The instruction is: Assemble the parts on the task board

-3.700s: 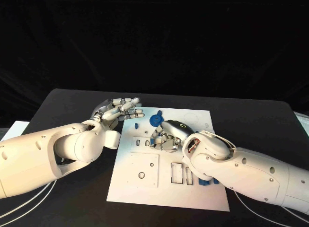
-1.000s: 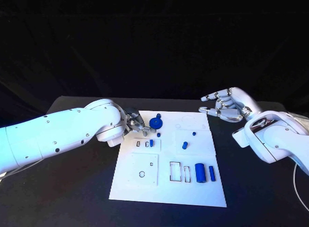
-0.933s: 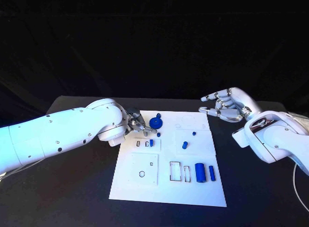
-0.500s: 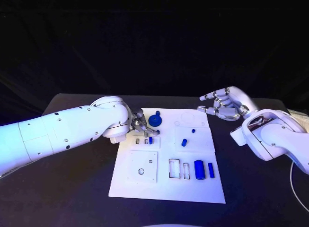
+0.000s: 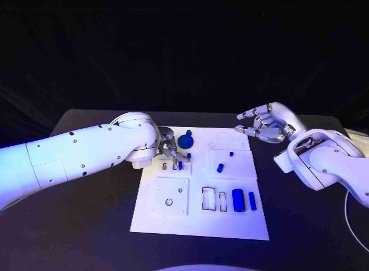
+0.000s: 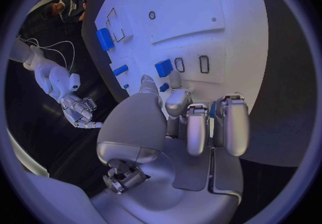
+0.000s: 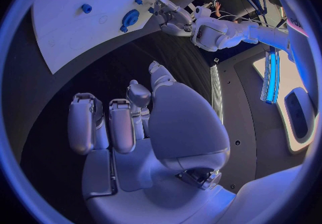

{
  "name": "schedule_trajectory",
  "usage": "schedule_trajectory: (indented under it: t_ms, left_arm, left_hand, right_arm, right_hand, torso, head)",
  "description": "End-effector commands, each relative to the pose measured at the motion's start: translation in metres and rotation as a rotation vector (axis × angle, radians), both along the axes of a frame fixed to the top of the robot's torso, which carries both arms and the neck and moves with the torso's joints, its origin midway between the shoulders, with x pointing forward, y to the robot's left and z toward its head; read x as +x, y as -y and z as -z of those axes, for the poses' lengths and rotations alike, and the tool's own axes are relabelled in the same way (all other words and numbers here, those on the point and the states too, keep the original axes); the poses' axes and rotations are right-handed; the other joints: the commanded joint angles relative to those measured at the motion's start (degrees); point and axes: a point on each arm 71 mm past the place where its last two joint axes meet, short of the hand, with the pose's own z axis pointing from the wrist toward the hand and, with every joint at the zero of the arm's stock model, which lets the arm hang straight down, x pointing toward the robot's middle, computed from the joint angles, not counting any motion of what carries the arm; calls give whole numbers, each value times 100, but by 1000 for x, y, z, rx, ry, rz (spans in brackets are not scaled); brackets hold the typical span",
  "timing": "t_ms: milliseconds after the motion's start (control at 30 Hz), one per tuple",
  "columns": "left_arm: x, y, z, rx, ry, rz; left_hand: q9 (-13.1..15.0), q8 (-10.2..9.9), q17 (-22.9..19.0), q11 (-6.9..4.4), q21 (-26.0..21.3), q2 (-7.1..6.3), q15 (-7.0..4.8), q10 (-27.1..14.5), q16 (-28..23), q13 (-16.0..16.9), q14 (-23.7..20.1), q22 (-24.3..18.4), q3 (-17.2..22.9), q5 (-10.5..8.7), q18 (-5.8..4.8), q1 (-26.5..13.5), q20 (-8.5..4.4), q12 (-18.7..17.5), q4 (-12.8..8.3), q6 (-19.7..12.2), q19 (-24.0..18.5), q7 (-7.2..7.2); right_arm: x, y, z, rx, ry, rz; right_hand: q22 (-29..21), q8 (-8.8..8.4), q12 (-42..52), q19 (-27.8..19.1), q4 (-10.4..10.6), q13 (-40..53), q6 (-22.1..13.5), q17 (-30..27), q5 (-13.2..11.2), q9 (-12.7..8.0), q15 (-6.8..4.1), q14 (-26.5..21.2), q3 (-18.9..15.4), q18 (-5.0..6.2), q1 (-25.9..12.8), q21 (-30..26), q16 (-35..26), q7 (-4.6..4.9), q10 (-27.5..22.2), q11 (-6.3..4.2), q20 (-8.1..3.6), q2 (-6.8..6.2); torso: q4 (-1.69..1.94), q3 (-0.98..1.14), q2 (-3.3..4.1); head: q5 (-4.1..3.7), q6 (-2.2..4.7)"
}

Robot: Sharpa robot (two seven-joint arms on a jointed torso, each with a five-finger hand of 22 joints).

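The white task board (image 5: 202, 217) lies mid-table with several blue parts on it. A round blue part (image 5: 185, 142) sits near its far left corner, a small blue peg (image 5: 188, 156) just in front of it, and a blue piece (image 5: 179, 165) stands beside two open slots. My left hand (image 5: 169, 150) hovers over that corner, fingers pointing down. Its thumb (image 6: 148, 83) and a finger flank the small peg (image 6: 164, 87), with nothing plainly held. My right hand (image 5: 264, 125) is raised off the board's far right corner, fingers half curled and apart, holding nothing.
More blue parts lie on the board: an oblong piece (image 5: 220, 167), a small dot (image 5: 231, 153), a wide block (image 5: 239, 200) and a thin bar (image 5: 252, 200) beside open slots. Bare black table (image 5: 86, 226) lies on both sides of the board.
My right hand has left the board for the far right and is raised. My left hand has come onto the board's far left corner, edging toward the small peg.
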Motion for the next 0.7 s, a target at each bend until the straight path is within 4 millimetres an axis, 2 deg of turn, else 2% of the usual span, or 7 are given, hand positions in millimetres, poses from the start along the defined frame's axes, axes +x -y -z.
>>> schedule_trajectory:
  t_ms: [33,333,700]
  left_arm:
    - [-2,4,0,26,-21,33]
    - [-2,6,1,31,-30,42]
    - [-2,7,1,29,-37,44]
  left_hand:
    - [26,45,1508,-25,31,51,-31,29,17,10,599,537,40,-7,-101,58,-14,18,-17,-52,108,1]
    - [116,94,1508,-25,29,109,-29,21,17,6,599,536,94,27,-99,149,-12,15,-26,-93,101,1]
    - [230,148,1508,-26,26,194,-29,12,17,-2,599,535,179,41,-97,293,-10,8,-52,-145,92,-1]
  right_arm:
    - [-1,-2,2,-20,-4,-18]
    - [0,-3,4,-23,-12,-21]
    - [0,-3,5,-25,-17,-23]
  right_hand:
    - [-8,10,-18,-41,-26,-5,59,101,30,4,15,298,-12,33,46,-25,-35,1,-43,-13,-19,1]
    - [-18,7,-22,-45,-37,-17,59,96,85,3,13,298,-4,35,77,-33,-42,2,-48,-14,-21,12]
    - [-20,7,-14,-46,-39,-15,61,94,104,3,13,298,-1,35,85,-35,-45,2,-45,-14,-21,18]
  torso:
    - [4,2,2]
    - [-3,4,6]
    - [4,6,8]
  head:
    - [2,-11]
    - [4,-42]
    - [3,-62]
